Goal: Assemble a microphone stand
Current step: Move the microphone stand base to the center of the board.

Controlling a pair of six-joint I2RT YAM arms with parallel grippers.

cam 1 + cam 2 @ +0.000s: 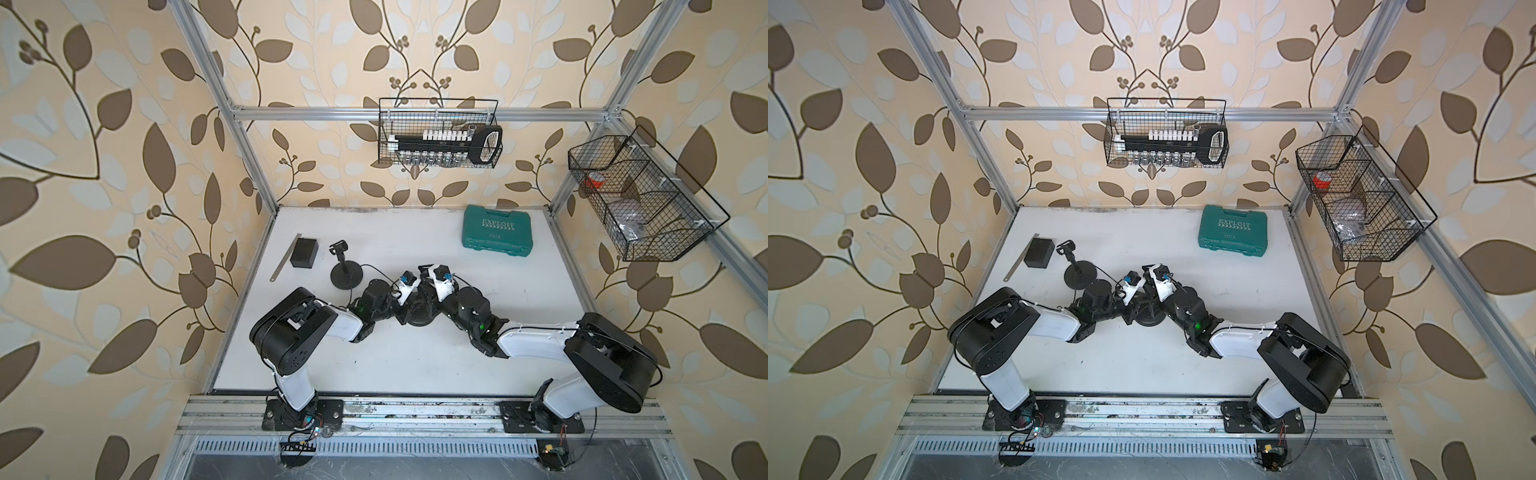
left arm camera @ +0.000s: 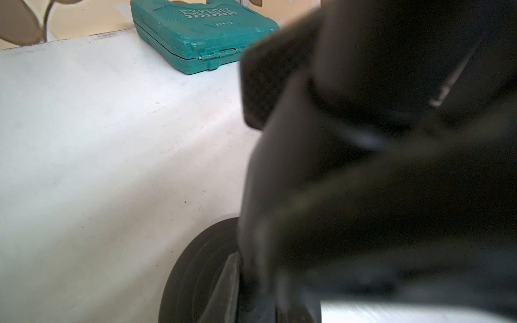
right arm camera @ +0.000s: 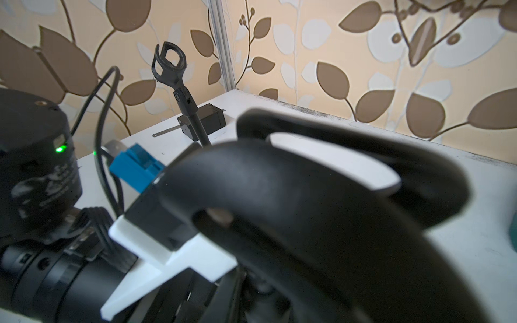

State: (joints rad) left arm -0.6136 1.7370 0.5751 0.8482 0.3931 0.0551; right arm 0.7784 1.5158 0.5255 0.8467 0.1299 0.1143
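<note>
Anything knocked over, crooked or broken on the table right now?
Nothing stands out. The mic stand stands on its base, the green case is shut, and the black box and metal ruler lie flat. The left arm and right arm crowd over a second round base, mostly hiding it.

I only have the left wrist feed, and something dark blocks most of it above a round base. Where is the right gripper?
Observer: In both top views the right gripper meets the left gripper right over that round base.
Operator: Is there a finished stand anywhere?
Observer: Yes. An assembled stand topped by a clip stands on the robot's left, apart from your base.
Operator: Anything near it?
Observer: A black box and a metal ruler lie just beyond it.
</note>
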